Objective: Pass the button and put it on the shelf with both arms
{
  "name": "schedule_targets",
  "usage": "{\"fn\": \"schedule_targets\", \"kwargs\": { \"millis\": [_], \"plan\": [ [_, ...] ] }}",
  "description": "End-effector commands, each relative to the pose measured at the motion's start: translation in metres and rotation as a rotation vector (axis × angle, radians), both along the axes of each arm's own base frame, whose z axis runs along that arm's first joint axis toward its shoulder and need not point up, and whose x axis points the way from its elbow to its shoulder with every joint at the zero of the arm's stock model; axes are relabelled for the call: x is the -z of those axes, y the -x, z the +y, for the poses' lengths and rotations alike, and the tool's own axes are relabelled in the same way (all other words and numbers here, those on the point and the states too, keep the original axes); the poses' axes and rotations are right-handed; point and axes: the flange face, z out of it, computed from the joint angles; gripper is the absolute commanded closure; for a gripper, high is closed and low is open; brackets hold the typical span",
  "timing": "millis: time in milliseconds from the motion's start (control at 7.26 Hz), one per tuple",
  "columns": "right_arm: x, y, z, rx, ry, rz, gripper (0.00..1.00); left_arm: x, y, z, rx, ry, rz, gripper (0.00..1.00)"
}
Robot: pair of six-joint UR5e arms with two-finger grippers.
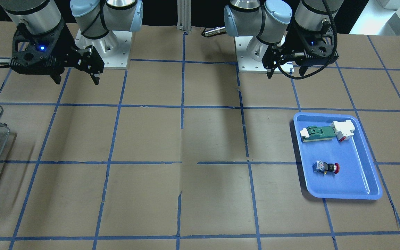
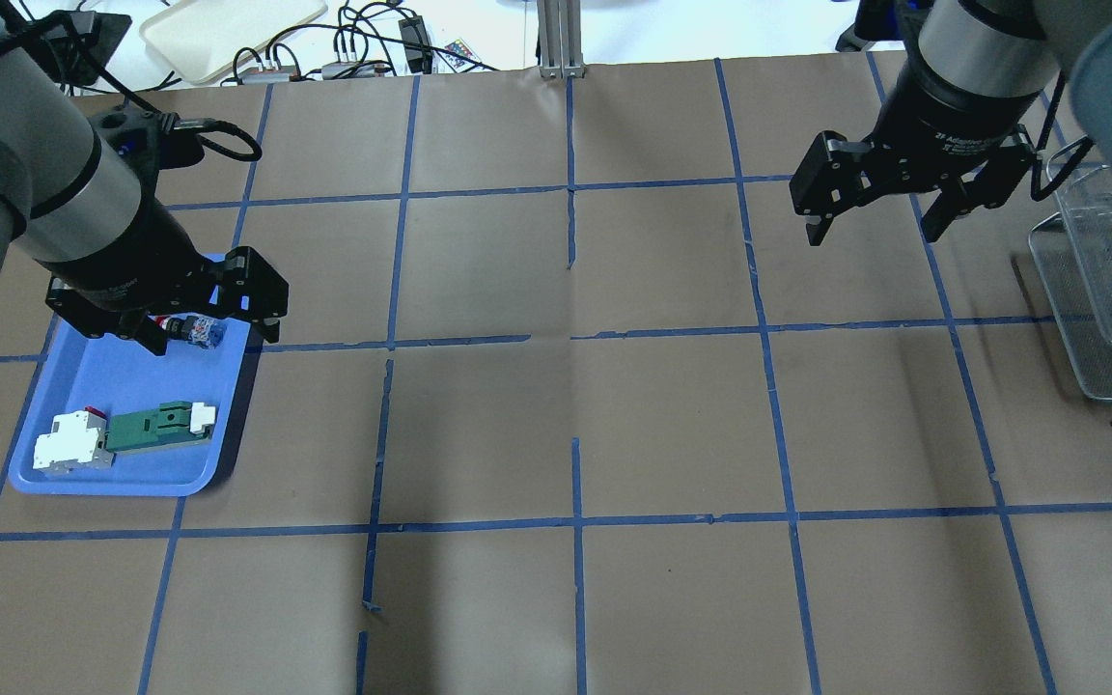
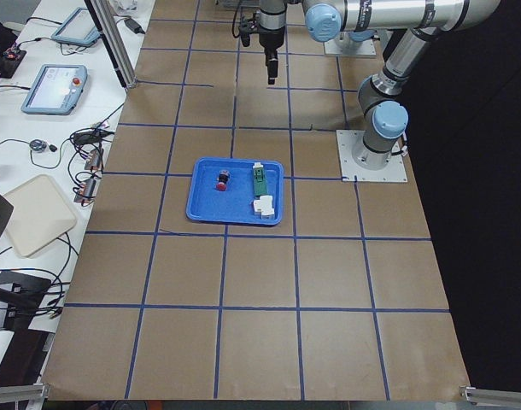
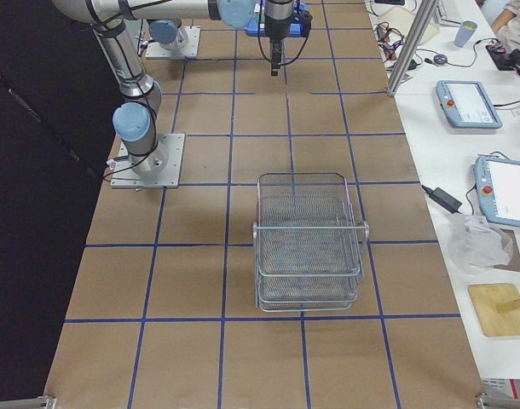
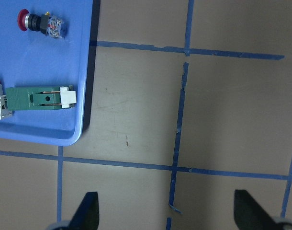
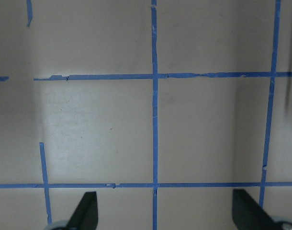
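Overhead exterior, brown paper counter: blue tape grid.
Grey wire-mesh shelf: robot's right end.
Blue plastic tray: robot's left side.
Fingers: left gripper and right gripper spread wide, empty.
Small red-capped push-button: on its side in tray; probably light, rigid; grip black collar.

Count legend, as read from my remote station.
- Arms: I count two, left arm and right arm.
- Grippers: two, left gripper and right gripper; two fingers on each.
- Blue tray: one.
- Parts in tray: I count three.
  - button: one
  - green-and-white part: one
  - white block with red bit: one
- Shelf: one; tier count I cannot settle.
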Motion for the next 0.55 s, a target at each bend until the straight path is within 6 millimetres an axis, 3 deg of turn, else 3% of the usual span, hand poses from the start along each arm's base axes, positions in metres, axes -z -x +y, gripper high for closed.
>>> {"fn": "schedule_targets", "kwargs": {
  "millis": [0,413],
  "plan": [
    [0.000,0.000,0.000,0.000,0.000,-0.002,0.00,0.001,-0.007,-0.005,-0.024,0.012,-0.006,0.00],
    [0.000,0.000,0.000,0.000,0.002,0.000,0.00,0.013,-0.098,-0.021,-0.232,0.013,0.002,0.00]
  ]
}}
